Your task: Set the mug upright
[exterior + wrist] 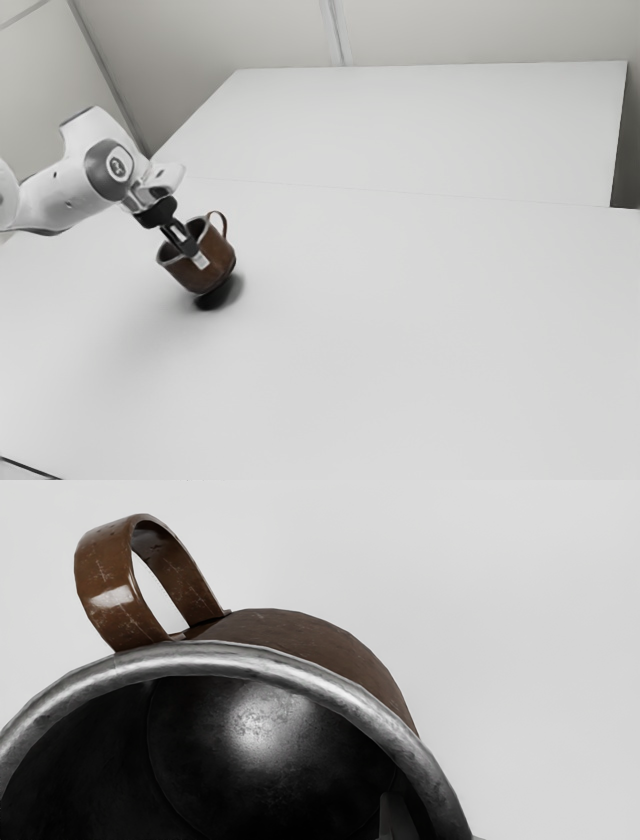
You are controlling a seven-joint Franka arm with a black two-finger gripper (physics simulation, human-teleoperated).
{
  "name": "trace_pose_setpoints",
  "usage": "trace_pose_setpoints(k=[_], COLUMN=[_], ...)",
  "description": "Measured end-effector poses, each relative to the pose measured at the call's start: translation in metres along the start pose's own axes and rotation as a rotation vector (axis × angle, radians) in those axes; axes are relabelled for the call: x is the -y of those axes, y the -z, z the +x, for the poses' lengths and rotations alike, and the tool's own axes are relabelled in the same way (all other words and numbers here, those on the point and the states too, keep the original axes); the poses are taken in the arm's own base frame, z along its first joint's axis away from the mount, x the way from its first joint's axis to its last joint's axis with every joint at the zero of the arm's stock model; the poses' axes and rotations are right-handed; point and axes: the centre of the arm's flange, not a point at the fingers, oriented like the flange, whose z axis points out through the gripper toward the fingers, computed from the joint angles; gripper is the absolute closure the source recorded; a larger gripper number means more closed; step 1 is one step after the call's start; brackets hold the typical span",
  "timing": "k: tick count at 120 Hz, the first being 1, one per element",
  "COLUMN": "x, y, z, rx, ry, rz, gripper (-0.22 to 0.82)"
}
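And here's the hand (192, 250), left of centre in the exterior view, closed on the mug's wall, one finger inside and one outside! The wrist view gives us that inner finger (394, 820), down inside the mug (207, 268); the exterior view gives us the outer one, its pale pad against the brown side.

The mug is tilted, neither upright nor flat: its mouth opens up and to the exterior view's left, toward the arm (75, 190), and its base points down and to the right. The long axis slants from upper left to lower right, and the handle (225, 224) stands off the upper right side.

Look into the wrist view, and there's the dark interior with a shine on its round floor, framed by the bright metal rim (240, 662). Back to the exterior view: a dark shadow (211, 299) lies just below the mug on the white worktop (400, 330), with pale walls (230, 30) along the top of the frame.
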Motion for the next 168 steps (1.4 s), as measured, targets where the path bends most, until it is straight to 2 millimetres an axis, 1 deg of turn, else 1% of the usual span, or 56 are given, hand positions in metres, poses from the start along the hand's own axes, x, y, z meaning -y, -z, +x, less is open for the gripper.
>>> trace_pose_setpoints(k=[17,39,71,89,112,130,139,147,156,168], x=[-0.020,-0.038,-0.061,-0.061,-0.046,-0.040,-0.041,-0.045,-0.050,-0.060], y=[-0.008,-0.023,-0.030,-0.034,-0.032,-0.031,-0.031,-0.032,-0.032,-0.021], z=[0.003,0.004,0.010,0.003,-0.012,-0.017,-0.016,-0.013,-0.009,-0.001], rx=[0.014,0.056,0.123,0.139,0.141,0.141,0.142,0.143,0.144,0.152], ry=[-0.051,-0.113,-0.151,-0.110,-0.030,0.002,0.004,0.000,-0.009,-0.019], rz=[0.070,0.125,0.183,0.185,0.188,0.183,0.183,0.183,0.183,0.180], gripper=[0.78,0.78,0.78,0.78,0.77,0.44,0.31,0.22,0.16,0.10])
